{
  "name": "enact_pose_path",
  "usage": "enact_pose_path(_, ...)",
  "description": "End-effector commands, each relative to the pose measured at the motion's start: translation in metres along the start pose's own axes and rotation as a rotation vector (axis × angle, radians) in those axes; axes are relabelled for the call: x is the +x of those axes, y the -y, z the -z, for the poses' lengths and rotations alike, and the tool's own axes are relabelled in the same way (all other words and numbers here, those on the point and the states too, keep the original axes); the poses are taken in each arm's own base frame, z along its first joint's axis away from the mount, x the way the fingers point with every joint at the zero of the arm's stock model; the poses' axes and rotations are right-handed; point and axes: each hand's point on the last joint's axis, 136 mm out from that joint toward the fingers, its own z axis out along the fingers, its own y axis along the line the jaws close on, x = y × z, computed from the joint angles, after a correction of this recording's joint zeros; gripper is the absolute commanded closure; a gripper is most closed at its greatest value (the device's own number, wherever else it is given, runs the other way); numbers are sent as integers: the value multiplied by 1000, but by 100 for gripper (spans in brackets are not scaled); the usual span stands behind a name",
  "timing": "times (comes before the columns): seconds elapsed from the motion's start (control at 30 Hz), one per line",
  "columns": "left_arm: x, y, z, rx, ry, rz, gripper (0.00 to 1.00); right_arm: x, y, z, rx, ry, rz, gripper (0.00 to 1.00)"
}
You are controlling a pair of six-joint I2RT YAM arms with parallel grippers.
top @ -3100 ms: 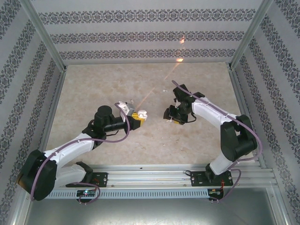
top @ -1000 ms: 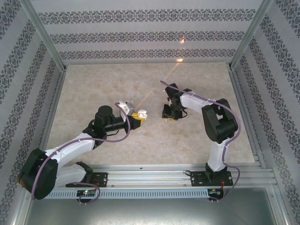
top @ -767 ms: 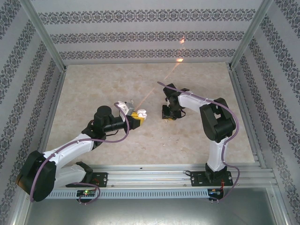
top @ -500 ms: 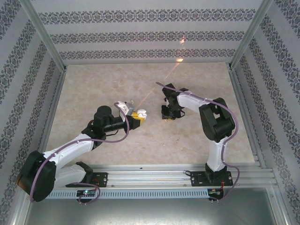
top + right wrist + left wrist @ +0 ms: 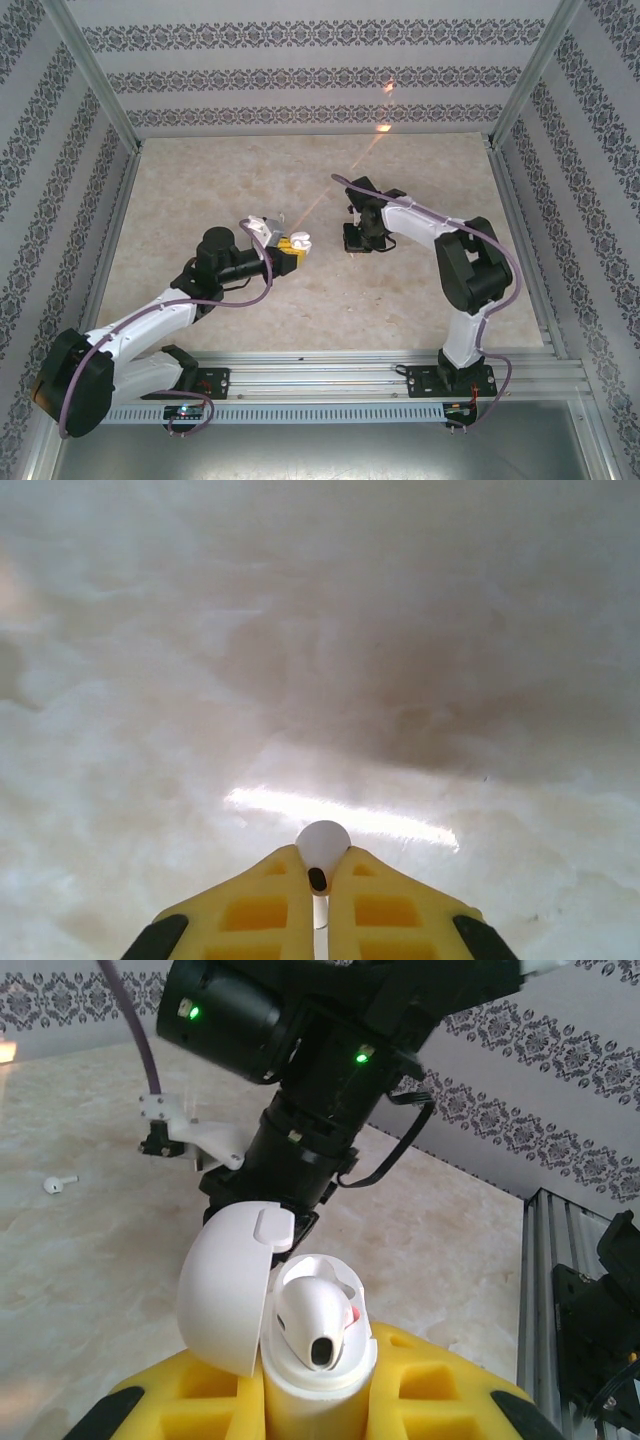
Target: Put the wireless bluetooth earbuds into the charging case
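Observation:
My left gripper (image 5: 293, 247) is shut on the white charging case (image 5: 318, 1380), its yellow fingers (image 5: 440, 1395) clamping the base on both sides. The case lid (image 5: 225, 1290) is hinged open to the left. One white earbud (image 5: 315, 1320) sits in the case's opening, its dark port facing the camera. My right gripper (image 5: 352, 240) is down near the table top, right of the case and well below it. In the right wrist view its yellow fingers (image 5: 265, 900) are shut on a second earbud (image 5: 322, 842), whose round head pokes out past the tips. A third earbud (image 5: 58, 1184) lies loose on the table.
The marble tabletop (image 5: 220, 180) is bounded by patterned walls and aluminium posts. The right arm's wrist and black motor housing (image 5: 300, 1070) loom close above the open case in the left wrist view. A metal rail (image 5: 330, 375) runs along the near edge.
The right arm has swung left, and its gripper has come down to the table and is closing on an earbud. The left arm has shifted slightly with the case still gripped.

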Motion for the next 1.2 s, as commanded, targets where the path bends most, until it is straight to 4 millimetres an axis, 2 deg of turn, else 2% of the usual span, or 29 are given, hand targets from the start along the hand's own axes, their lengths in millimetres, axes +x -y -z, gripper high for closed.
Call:
enact_pose_path(0.0,-5,6,2,6,8,-15,100,-11,-19,33,-42,130,65,94)
enact_pose_path(0.13,-19,8,3,9,42,-32,100,-22,-47,81,-119,294,140,95)
enact_pose_path(0.3,-45,19,3,59,102,-39,100,-29,-85,156,-240,499,244,96)
enact_pose_path(0.47,-70,29,4,101,150,-45,100,-23,-116,222,-356,693,340,98)
enact_pose_path(0.6,-88,33,7,112,190,-47,100,-10,-138,257,-469,798,378,98)
enact_pose_path(0.7,-99,35,8,119,214,-39,100,1,-153,273,-543,854,414,98)
enact_pose_path(0.8,-103,35,8,124,235,-34,100,7,-165,281,-602,873,447,97)
enact_pose_path(1.17,-112,30,10,106,306,11,100,22,-186,279,-674,896,540,95)
